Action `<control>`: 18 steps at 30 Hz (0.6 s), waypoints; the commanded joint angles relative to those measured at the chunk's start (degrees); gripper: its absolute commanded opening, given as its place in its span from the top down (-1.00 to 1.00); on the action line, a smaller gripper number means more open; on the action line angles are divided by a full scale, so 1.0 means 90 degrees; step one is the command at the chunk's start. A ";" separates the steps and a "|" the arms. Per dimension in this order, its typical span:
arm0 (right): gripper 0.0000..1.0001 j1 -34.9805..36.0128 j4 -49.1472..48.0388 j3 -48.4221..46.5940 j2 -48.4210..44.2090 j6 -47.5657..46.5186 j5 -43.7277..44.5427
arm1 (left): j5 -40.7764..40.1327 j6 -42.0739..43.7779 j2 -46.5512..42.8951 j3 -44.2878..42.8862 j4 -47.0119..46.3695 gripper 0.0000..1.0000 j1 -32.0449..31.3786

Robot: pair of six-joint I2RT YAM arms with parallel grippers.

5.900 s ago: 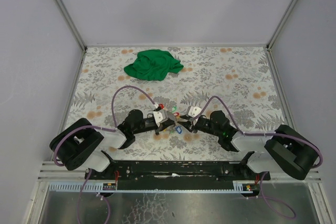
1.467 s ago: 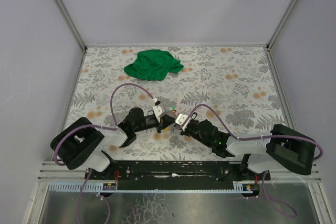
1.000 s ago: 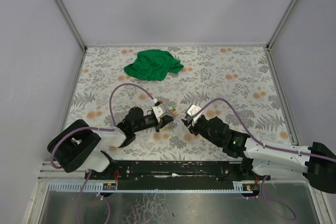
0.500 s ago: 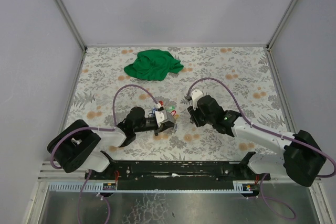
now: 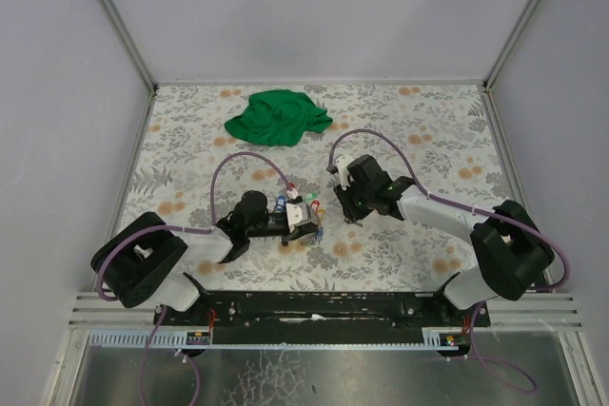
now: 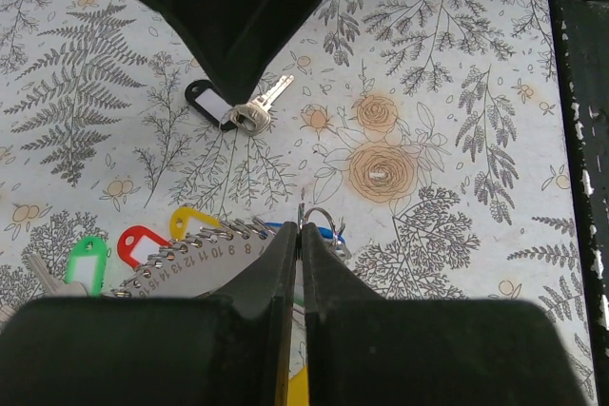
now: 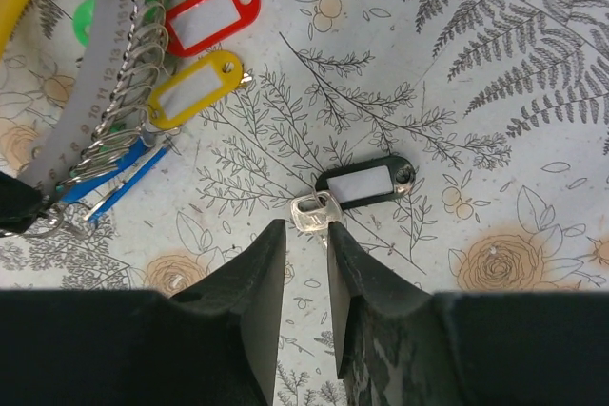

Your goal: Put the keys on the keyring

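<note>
Item: black-tagged key point(image 7: 354, 192), flat on the table point(image 7: 533, 64), apart from the keyring point(image 6: 321, 220). Right gripper point(image 7: 304, 232): jaws parted, tips beside its metal head (nothing held). Left gripper point(image 6: 298, 240): pinched shut on the keyring. Lower squarely and pinch the tag.

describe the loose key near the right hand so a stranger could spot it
On the flowered table, look where the two arms meet. Just ahead of the right hand a key lies flat by itself, apart from the bunch on the keyring. Its tag is black with a white label; the others are red, yellow, green and blue.
</note>
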State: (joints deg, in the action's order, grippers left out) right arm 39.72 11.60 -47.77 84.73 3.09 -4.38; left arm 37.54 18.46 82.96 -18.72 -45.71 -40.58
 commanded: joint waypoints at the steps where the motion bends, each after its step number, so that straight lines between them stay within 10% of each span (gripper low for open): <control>1: 0.38 -0.0034 0.0113 -0.0351 0.0312 -0.0350 -0.0162 | 0.0041 0.0134 0.0045 -0.0165 -0.0150 1.00 -0.0042; 18: 0.55 -0.0030 -0.0021 -0.0503 0.0872 -0.0539 -0.0112 | 0.0064 0.0059 0.0086 -0.0205 -0.0145 1.00 -0.0055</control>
State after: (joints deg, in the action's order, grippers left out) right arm 39.70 11.81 -50.28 92.27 -0.93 -4.67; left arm 37.54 18.50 83.35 -19.05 -45.67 -40.84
